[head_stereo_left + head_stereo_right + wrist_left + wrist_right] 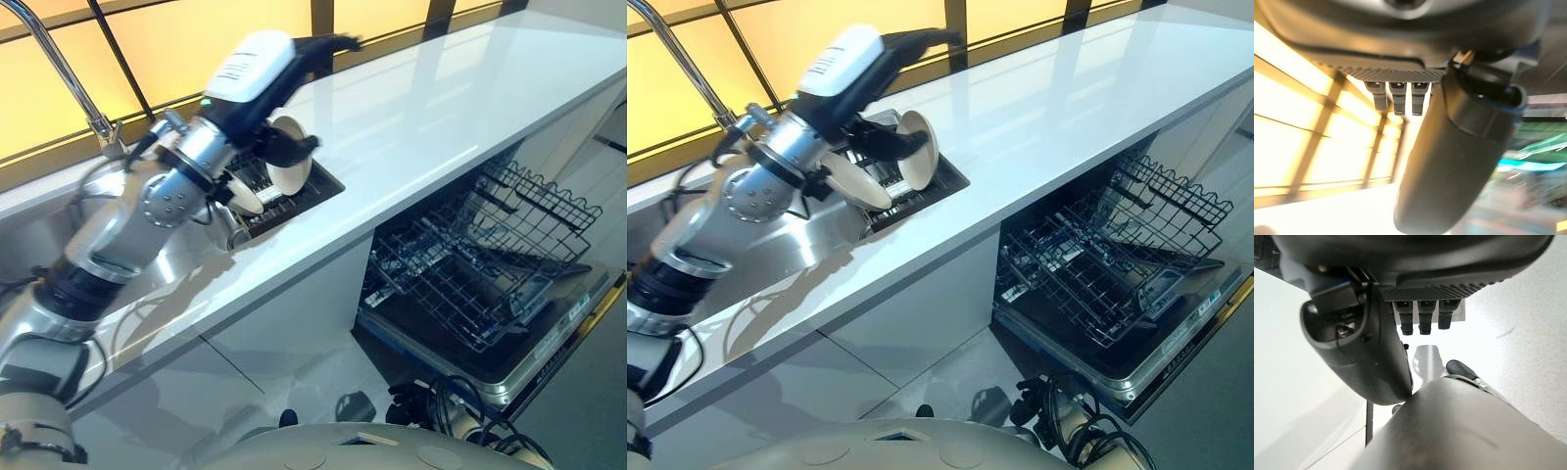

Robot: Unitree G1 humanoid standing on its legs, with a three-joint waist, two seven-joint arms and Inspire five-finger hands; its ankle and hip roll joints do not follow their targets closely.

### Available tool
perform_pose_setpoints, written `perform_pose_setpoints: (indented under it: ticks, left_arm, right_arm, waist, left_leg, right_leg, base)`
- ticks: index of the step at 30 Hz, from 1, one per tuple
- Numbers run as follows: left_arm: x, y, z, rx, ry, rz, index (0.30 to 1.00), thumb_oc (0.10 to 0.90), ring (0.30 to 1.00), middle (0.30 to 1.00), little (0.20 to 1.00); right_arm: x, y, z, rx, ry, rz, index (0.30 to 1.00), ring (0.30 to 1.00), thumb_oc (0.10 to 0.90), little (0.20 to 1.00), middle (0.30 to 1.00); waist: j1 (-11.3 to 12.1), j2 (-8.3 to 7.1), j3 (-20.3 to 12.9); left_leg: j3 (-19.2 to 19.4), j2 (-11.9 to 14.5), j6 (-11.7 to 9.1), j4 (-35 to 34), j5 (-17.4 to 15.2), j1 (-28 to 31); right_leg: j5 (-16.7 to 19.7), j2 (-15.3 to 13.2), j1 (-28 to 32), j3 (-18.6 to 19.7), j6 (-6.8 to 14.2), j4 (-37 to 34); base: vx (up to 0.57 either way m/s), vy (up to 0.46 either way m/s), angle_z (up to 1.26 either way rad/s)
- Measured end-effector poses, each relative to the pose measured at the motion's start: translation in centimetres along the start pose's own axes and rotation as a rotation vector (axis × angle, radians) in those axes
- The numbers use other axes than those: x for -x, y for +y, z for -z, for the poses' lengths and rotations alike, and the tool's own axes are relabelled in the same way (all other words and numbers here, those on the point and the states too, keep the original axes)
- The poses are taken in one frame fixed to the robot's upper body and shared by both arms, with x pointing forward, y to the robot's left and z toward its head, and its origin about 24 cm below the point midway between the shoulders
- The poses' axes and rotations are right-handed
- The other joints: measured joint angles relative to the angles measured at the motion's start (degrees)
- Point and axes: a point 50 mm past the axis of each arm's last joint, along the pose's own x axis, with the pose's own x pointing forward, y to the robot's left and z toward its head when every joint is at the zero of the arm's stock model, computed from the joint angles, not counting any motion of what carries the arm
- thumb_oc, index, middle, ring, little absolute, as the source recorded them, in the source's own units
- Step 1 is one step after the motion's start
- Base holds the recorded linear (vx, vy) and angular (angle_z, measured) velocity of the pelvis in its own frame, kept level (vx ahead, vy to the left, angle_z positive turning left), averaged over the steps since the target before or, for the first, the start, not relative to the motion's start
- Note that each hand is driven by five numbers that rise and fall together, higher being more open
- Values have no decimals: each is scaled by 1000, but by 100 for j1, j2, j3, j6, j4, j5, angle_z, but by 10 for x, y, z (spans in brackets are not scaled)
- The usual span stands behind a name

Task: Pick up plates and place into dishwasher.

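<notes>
Two white plates stand in a dark rack (pixel 294 201) set into the sink end of the counter. One plate (pixel 294 168) is upright; the other plate (pixel 857 181) leans beside it. My left hand (pixel 250 69) hovers just above them, open, its fingers (pixel 936 39) stretched out straight over the counter. Its dark thumb (pixel 292 147) crosses in front of the upright plate; I cannot tell whether it touches. The left wrist view shows that thumb (pixel 1449 161) and straight fingers with no plate between them. My right hand (pixel 1366 352) hangs low over the floor, relaxed and holding nothing.
The dishwasher stands open under the counter at the right, its wire rack (pixel 490 259) pulled out over the lowered door (pixel 554 338). A long white countertop (pixel 441 108) runs between the sink and the dishwasher. A curved metal faucet (pixel 59 69) rises behind my left arm.
</notes>
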Motion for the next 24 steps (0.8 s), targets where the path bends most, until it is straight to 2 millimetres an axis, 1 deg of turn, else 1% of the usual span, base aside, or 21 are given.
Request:
perform_pose_setpoints:
  ticks: [4,6,10,12,16,21,24]
  left_arm:
    - [9,13,20,-82,58,6,900,800,900,900,900]
    - [11,19,25,-97,68,-10,900,800,900,900,900]
    - [18,30,38,-141,83,-23,900,800,900,900,900]
    - [21,33,40,-162,75,-14,900,800,900,900,900]
    - [23,37,37,-204,38,9,900,800,900,900,900]
    - [25,35,38,-254,25,75,900,800,900,900,900]
    - [27,32,45,-283,52,135,900,800,900,900,900]
  right_arm:
    - [2,3,10,4,5,-7,900,900,800,900,900]
    - [2,3,10,12,2,-9,900,900,800,900,900]
    - [2,3,12,12,3,-9,900,900,800,900,900]
    - [2,3,12,11,2,-9,900,900,800,900,900]
    - [3,2,13,11,1,-8,900,900,800,900,900]
    - [3,1,14,-4,3,-8,900,900,800,900,900]
    - [3,-1,12,9,-3,-12,900,900,800,900,900]
  waist:
    - [147,1,-1]
    - [217,0,0]
    - [220,3,2]
    - [218,3,2]
    - [222,4,3]
    - [192,17,10]
    - [177,36,21]
  left_leg:
    - [-49,-22,8,1,18,-35]
    - [-63,-29,13,1,22,-44]
    - [-78,-24,5,-1,30,-48]
    - [-79,-23,4,-1,31,-50]
    - [-86,-28,6,0,32,-56]
    - [-82,-28,6,-1,32,-59]
    - [-62,-26,6,-1,31,-61]
  right_leg:
    - [0,-9,-16,-37,0,1]
    - [0,-12,-16,-49,0,1]
    - [-1,-3,-11,-62,0,2]
    - [-1,-1,-12,-61,0,2]
    - [-1,-4,-12,-68,0,2]
    - [-1,-3,-15,-65,0,2]
    - [-1,-2,-19,-57,-1,3]
  base:
    - [-6,33,6]
    - [11,17,5]
    - [4,5,1]
    - [0,0,0]
    - [0,0,0]
    - [0,0,0]
    - [0,0,0]
